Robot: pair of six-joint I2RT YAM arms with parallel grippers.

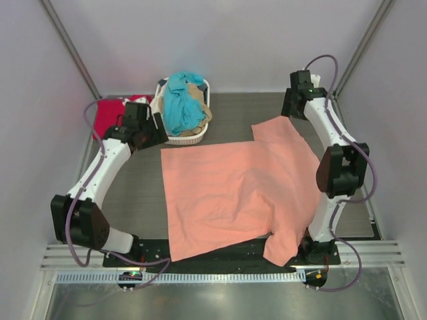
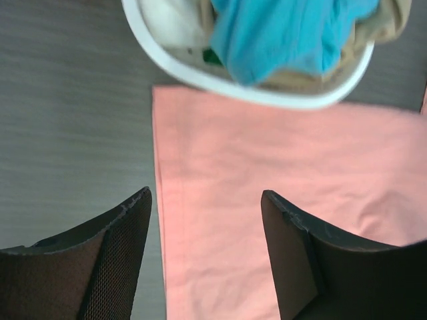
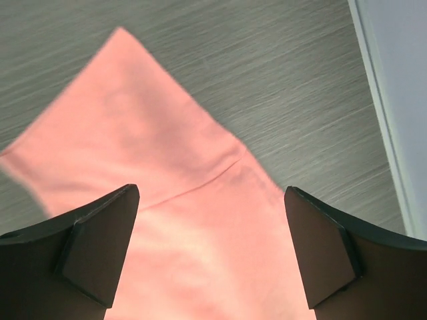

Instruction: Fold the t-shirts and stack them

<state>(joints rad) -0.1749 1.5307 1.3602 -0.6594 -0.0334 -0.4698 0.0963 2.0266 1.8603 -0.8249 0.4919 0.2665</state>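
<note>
The salmon-pink t-shirt [image 1: 233,190] lies spread flat across the table, one sleeve pointing to the far right and one hanging over the near edge. My left gripper [image 1: 152,133] is open and empty above its far left corner [image 2: 220,200]. My right gripper [image 1: 293,110] is open and empty above the far right sleeve [image 3: 167,167]. The teal blue t-shirt [image 1: 181,100] and the beige t-shirt [image 1: 200,110] lie bunched in the basket. The crimson red t-shirt [image 1: 107,117] lies at the far left, partly hidden by my left arm.
The white oval laundry basket [image 1: 190,139] stands at the far middle-left, touching the pink shirt's far edge; its rim shows in the left wrist view [image 2: 267,93]. White walls enclose the table [image 1: 133,180]. A metal rail [image 1: 220,273] runs along the near edge.
</note>
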